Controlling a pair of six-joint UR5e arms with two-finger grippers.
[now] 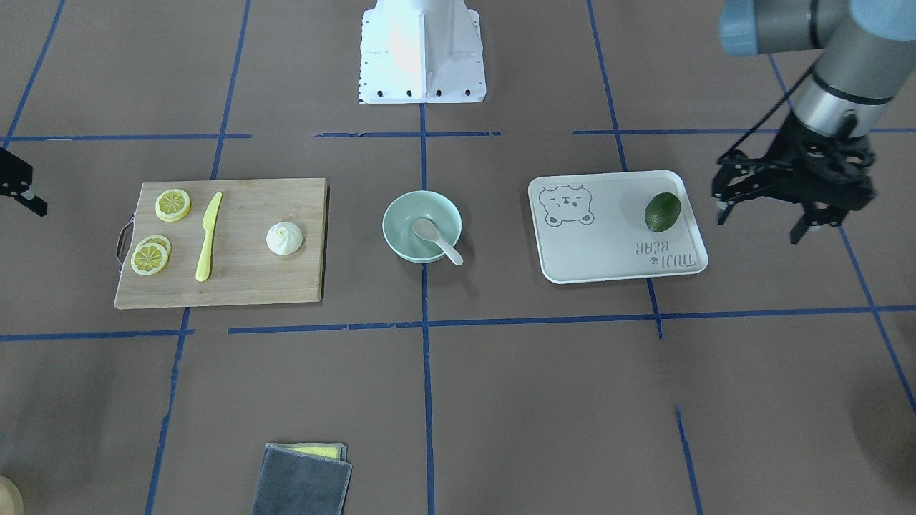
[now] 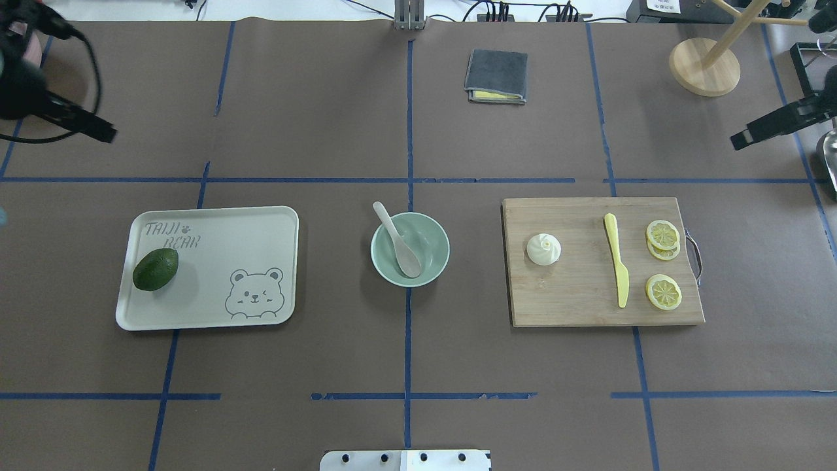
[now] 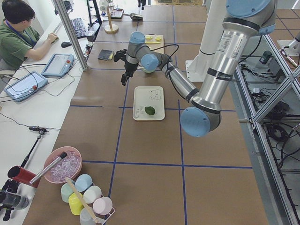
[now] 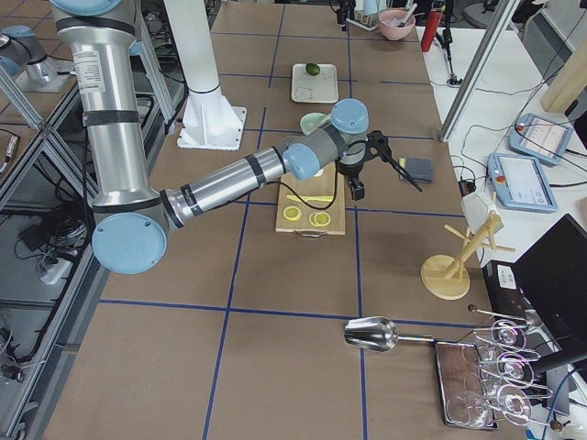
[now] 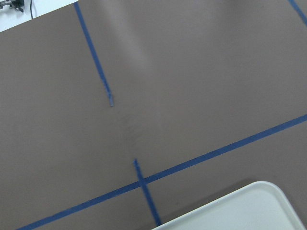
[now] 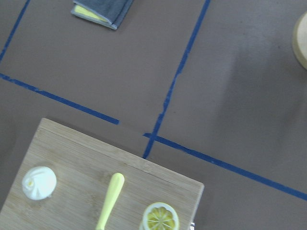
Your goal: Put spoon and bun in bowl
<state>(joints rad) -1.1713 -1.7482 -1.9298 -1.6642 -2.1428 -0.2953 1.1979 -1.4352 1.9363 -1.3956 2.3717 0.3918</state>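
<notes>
Right tool [image 2: 752,133]: cut off at the frame edge in both wide views and seen only as a dark bar above the tabletop [image 2: 314,111], past the far right corner of the cutting board [image 2: 575,297]. Its jaws stand wide open.
Left tool [image 1: 762,223]: only a blurred dark shape in the overhead view. From the front its fingers are spread wide with nothing between them, and it hangs just beside the tray [image 1: 608,250].
Left wrist view: shows only bare tabletop, tape and one tray corner.
Spoon [image 2: 397,239]: scoop down inside the bowl [image 2: 439,260], handle leaning on the far rim and poking out over it.
Bun [image 2: 543,249]: upright on the cutting board at the end nearest the bowl, well apart from both tools.
Surface: brown paper crossed by blue tape lines.
Room: a person [image 3: 18,35] sits at a desk along the far side.
On the board: a yellow knife [image 2: 616,261] lies between the bun and three lemon slices [image 2: 663,233].
On the tray: a dark green fruit [image 2: 155,269], possibly an avocado.
Beyond: a folded grey cloth [image 2: 497,76] and a wooden stand [image 2: 704,65].
</notes>
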